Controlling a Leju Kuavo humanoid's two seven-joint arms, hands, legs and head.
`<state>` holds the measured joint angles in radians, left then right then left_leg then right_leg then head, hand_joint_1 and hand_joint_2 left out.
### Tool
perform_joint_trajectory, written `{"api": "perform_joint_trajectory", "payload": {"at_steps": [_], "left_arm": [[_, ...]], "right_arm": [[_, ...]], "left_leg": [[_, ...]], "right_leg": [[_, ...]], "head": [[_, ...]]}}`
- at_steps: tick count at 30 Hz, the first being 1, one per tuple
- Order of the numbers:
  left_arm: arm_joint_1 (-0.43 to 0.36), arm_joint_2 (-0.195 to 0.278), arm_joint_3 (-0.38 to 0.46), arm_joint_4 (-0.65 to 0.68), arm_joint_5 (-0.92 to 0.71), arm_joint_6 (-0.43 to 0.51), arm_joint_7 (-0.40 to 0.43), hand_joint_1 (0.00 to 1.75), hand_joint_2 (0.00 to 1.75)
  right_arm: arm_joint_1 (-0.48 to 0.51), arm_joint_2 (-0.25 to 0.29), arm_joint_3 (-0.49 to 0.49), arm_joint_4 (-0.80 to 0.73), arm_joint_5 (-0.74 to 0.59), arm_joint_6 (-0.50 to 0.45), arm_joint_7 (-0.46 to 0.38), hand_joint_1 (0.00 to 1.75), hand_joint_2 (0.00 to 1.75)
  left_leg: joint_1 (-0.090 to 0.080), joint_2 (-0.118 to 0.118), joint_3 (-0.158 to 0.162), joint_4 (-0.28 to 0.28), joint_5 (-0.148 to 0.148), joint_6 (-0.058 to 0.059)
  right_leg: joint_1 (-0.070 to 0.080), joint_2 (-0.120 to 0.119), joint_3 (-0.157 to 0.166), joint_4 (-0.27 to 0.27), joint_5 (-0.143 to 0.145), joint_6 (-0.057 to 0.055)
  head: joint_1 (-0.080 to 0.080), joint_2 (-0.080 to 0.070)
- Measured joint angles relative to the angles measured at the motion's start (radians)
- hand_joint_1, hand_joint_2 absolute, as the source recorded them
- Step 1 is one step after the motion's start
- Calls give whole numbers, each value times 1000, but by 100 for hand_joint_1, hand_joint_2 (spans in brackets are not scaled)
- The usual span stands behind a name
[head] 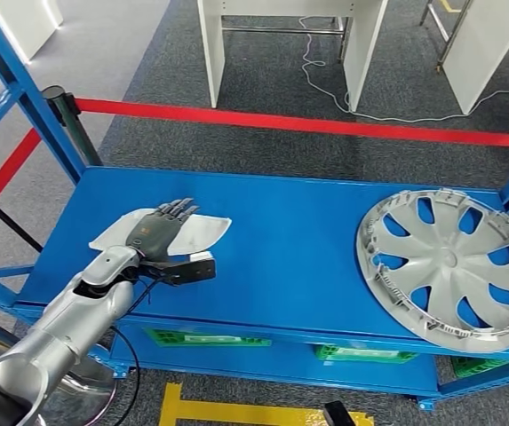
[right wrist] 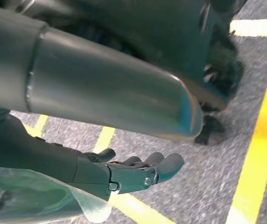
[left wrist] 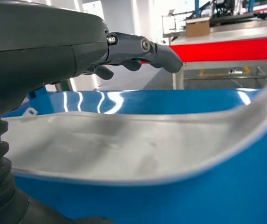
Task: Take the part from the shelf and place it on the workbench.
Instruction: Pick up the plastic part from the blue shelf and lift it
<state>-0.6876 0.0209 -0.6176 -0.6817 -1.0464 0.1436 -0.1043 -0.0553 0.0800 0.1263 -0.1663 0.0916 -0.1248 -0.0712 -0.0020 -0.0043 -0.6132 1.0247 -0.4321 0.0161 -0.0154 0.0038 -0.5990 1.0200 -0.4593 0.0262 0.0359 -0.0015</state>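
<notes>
Your left hand (head: 161, 232) hovers flat over the white part (head: 206, 229), which lies on the blue shelf (head: 291, 257) near its left end. The fingers (left wrist: 146, 49) stretch straight out above the part with a gap under them in the left wrist view, so the hand is released and grasping nothing. That flat, palm-down pose reads as a lineup before closing on the part, not a hold. The part is thin and shallow with a raised rim, so it likely needs a pinch on an edge.

Your right hand (right wrist: 125, 172) hangs down over grey floor with yellow lines (right wrist: 255, 140), fingers loosely extended, nothing in them. Probably parked because one hand is enough for this piece.

The silver wheel cover (head: 449, 262) sits at the far right end of the shelf from the part, well apart, overhanging the front edge a little. It is not in your way.

Containers: green crates (head: 201, 338) sit on the tier below the shelf. Contents are hidden; cannot tell what is in them.

Part not yet lifted.
</notes>
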Motion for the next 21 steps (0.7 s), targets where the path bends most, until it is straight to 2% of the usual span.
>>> {"api": "perform_joint_trajectory", "payload": {"at_steps": [2, 3, 4, 6, 7, 8, 9, 11, 12, 13, 14, 16, 18, 19, 20, 21], "left_arm": [[0, 2, 0, 3, 0, -2, 1, 0, 175], [0, 4, 1, 4, 0, -3, 1, 0, 175], [0, 6, 1, 6, 1, -3, 2, 0, 175], [3, 8, 1, 9, 1, -3, 2, 0, 175], [6, 9, 1, 12, 1, -3, 2, 0, 175], [8, 9, 1, 14, 1, -3, 2, 0, 175], [9, 9, 1, 15, 1, -3, 2, 0, 175], [6, 10, 1, 17, 1, -3, 2, 0, 175], [5, 10, 1, 17, 1, -3, 2, 0, 175], [3, 11, 1, 17, 1, -3, 2, 0, 175], [3, 11, 2, 17, 1, -3, 3, 0, 175], [2, 11, 3, 17, 4, -4, 4, 0, 175], [1, 12, 6, 18, 6, -4, 9, 0, 175], [0, 12, 7, 19, 7, -5, 10, 0, 175], [1, 12, 8, 20, 7, -5, 11, 4, 175], [1, 12, 8, 22, 8, -5, 11, 27, 175]], "right_arm": [[4, 0, 0, 0, 1, -2, 0, 0, 0], [4, 0, 0, 0, 1, -3, -1, 0, 0], [4, 0, -1, 0, 1, -4, -1, 0, 0], [5, 0, -1, 0, 0, -4, -2, 0, 0], [5, 0, -1, 0, 0, -3, -2, 0, 0], [6, 0, -1, 0, 0, -2, -2, 0, 0], [6, 0, -1, 0, 0, -2, -2, 0, 0], [6, 0, -1, 0, 1, -2, -2, 0, 0], [6, 0, -1, 0, 1, -3, -2, 0, 0], [6, 0, -1, 0, 1, -3, -2, 0, 0], [5, 0, -1, 0, 1, -3, -2, 0, 0], [6, 0, -1, 0, 0, -3, -3, 0, 0], [6, 0, -1, 0, 0, -3, -4, 0, 0], [6, 0, -1, 0, 0, -3, -4, 0, 0], [6, 0, -1, 0, 0, -3, -4, 0, 0], [6, 0, -1, 0, 1, -3, -4, 0, 0]], "left_leg": [[3, 0, -3, 8, -8, -11], [5, 1, -12, 31, -24, -16], [6, 1, -31, 75, -51, -21], [6, 1, -88, 208, -116, -27], [7, 1, -113, 264, -136, -28], [7, 1, -124, 289, -137, -28], [7, 1, -114, 271, -117, -26], [6, 1, -50, 140, -48, -17], [4, 1, -17, 72, -25, -12], [2, 1, 4, 26, -13, -8], [0, 1, 14, 4, -13, -5], [-1, 0, 14, -2, -13, 1], [4, 0, 19, -13, -7, 12], [7, 0, 22, -18, -4, 17], [8, 1, 22, -20, -2, 20], [8, 1, 21, -20, -2, 21]], "right_leg": [[-1, -1, 0, -2, 4, -13], [-3, -1, 1, -4, 5, -19], [-4, -2, 2, -6, 7, -24], [-4, -2, 2, -5, 6, -28], [-4, -3, 2, -5, 6, -28], [-4, -3, 2, -5, 6, -28], [-3, -2, 3, -5, 6, -28], [-3, -1, 7, -5, 5, -27], [-1, 0, 7, -4, 4, -24], [0, 1, 6, -4, 4, -20], [1, 1, 4, -4, 4, -15], [1, 1, 5, -8, 6, -4], [1, 0, -3, 6, -10, 7], [2, 0, -20, 38, -33, 11], [1, -1, -48, 94, -63, 14], [1, -1, -82, 166, -95, 17]], "head": [[0, 0], [-1, 0], [-2, 0], [-3, 0], [-3, 0], [-3, 0], [-3, 0], [-3, 0], [-3, 0], [-3, 0], [-2, 0], [-2, 0], [0, 0], [3, 0], [6, 0], [9, 0]]}}
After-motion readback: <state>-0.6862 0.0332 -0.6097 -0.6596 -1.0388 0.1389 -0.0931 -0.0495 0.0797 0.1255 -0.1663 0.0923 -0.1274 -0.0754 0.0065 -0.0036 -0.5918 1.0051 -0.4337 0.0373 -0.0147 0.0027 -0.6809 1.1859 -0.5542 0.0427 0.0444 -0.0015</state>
